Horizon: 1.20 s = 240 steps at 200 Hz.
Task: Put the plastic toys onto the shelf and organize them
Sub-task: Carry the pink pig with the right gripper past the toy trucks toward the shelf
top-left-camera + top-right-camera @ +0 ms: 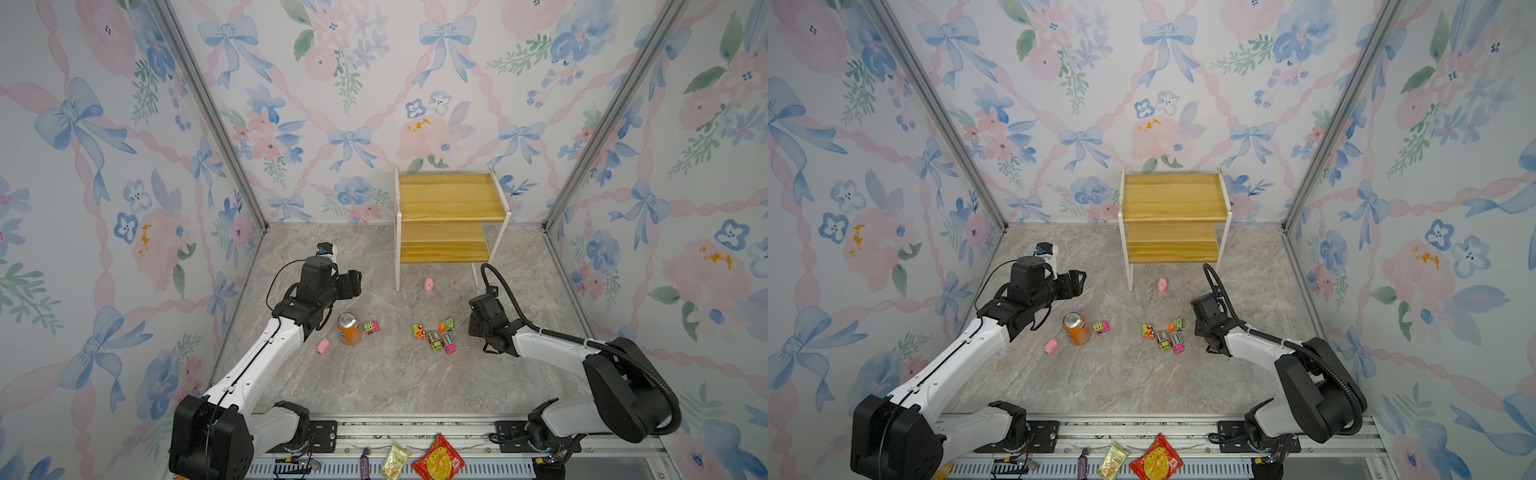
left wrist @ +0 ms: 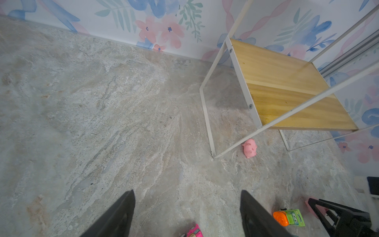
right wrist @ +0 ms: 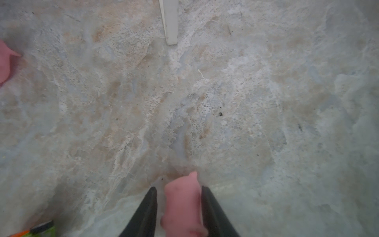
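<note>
Zero toys stand on the shelf point(image 1: 451, 195), far and a little right; both boards are bare, so all the work is left. The right gripper point(image 3: 178, 187) has its jaws slightly apart around a pink pig point(image 3: 181, 205), with a gap at one side. The left gripper point(image 2: 187, 191) is wide open and empty. The trucks point(image 1: 434, 334) lie in the middle. The room before the shelf seems free, except a second pig point(image 1: 429, 285) beside its near leg.

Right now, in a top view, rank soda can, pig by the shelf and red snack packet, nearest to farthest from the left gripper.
1. soda can, beside the left gripper.
2. pig by the shelf, to its right.
3. red snack packet, front rail.
</note>
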### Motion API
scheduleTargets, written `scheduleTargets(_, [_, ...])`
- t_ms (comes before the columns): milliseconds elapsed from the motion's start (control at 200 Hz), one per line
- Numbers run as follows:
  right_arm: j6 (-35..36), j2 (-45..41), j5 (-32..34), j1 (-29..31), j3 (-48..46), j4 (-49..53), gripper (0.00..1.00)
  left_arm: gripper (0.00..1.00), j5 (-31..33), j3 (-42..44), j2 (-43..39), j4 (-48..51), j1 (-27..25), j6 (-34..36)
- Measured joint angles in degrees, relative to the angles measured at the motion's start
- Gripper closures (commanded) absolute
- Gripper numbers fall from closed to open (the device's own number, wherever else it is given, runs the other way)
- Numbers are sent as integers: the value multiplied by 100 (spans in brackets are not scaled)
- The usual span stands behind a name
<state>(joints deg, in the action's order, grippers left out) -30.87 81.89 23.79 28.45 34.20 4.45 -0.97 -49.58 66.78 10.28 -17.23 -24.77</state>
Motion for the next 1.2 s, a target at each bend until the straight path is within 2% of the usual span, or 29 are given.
scheduleTargets(120, [28, 22, -151, 0, 11, -66, 54, 19, -2, 0, 0, 0, 0, 2])
scheduleTargets(485, [-55, 26, -564, 61, 74, -105, 54, 19, 0, 0, 0, -57, 0, 0])
scheduleTargets(915, [-345, -354, -463, 732, 260, 321, 53, 19, -22, 0, 0, -101, 0, 0])
scheduleTargets(1200, [-258, -988, -236, 671, 118, 520, 50, 19, -44, 4, 0, -101, -57, 2])
